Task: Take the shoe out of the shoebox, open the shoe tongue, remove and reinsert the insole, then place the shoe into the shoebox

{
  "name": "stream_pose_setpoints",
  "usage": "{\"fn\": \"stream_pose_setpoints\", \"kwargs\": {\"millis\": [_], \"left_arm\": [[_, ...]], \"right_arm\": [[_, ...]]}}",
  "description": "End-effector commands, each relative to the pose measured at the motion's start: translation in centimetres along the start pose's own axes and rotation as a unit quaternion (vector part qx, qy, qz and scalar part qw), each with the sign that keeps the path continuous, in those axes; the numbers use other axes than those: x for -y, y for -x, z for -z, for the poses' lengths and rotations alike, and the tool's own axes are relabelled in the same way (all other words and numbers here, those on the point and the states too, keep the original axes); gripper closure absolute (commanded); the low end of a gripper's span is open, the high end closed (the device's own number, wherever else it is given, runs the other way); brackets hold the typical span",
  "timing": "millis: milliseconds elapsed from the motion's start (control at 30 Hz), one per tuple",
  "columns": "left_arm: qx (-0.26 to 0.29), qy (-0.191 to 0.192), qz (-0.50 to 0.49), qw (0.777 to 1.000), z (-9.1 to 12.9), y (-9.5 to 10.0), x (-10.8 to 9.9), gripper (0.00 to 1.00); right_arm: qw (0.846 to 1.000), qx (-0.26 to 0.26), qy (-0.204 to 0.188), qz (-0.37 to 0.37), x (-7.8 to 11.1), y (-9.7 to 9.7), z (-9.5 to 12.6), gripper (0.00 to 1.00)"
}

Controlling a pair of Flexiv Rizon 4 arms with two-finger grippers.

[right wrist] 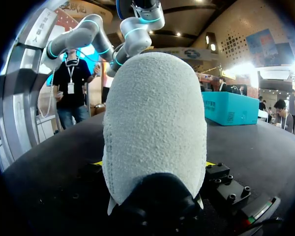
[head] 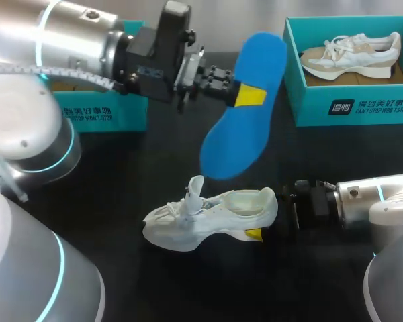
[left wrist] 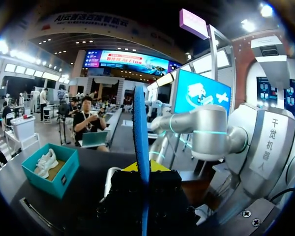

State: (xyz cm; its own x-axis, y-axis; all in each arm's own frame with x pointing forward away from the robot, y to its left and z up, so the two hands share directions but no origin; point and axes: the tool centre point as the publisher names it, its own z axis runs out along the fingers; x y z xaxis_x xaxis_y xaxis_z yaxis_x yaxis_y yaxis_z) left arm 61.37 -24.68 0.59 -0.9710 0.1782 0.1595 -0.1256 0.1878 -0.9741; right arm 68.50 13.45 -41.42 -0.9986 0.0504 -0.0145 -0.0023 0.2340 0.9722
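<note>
Head: your left jaws clamp the blue insole, airborne above the white shoe lying on the desk; right jaws grip its heel. Left wrist: insole edge-on between the jaws. Right wrist: shoe heel pinched between them.

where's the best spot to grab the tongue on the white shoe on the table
Probably at its top edge, from above: the tongue stands upright above the laces of the white shoe, so its front and back faces are free to pinch.
</note>
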Motion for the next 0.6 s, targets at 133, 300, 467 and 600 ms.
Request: {"fn": "stream_pose_setpoints", "kwargs": {"millis": [133,300,467,600], "left_arm": [[0.010,-0.040,0.020,0.999,2.5,-1.8,0.5,1.00],[0.013,-0.046,0.024,0.999,4.1,-2.4,1.6,1.00],[0.019,-0.039,0.029,0.999,4.5,-2.9,2.4,1.00],[0.027,-0.038,0.031,0.998,4.8,-3.0,3.0,1.00]], "right_arm": [[1.000,0.000,-0.002,0.000,-0.1,-0.1,-0.1,1.00],[1.000,0.000,-0.002,0.000,-0.1,-0.1,-0.1,1.00],[1.000,0.000,-0.002,0.000,-0.1,-0.1,-0.1,1.00],[1.000,0.000,-0.002,0.000,-0.1,-0.1,-0.1,1.00]]}}
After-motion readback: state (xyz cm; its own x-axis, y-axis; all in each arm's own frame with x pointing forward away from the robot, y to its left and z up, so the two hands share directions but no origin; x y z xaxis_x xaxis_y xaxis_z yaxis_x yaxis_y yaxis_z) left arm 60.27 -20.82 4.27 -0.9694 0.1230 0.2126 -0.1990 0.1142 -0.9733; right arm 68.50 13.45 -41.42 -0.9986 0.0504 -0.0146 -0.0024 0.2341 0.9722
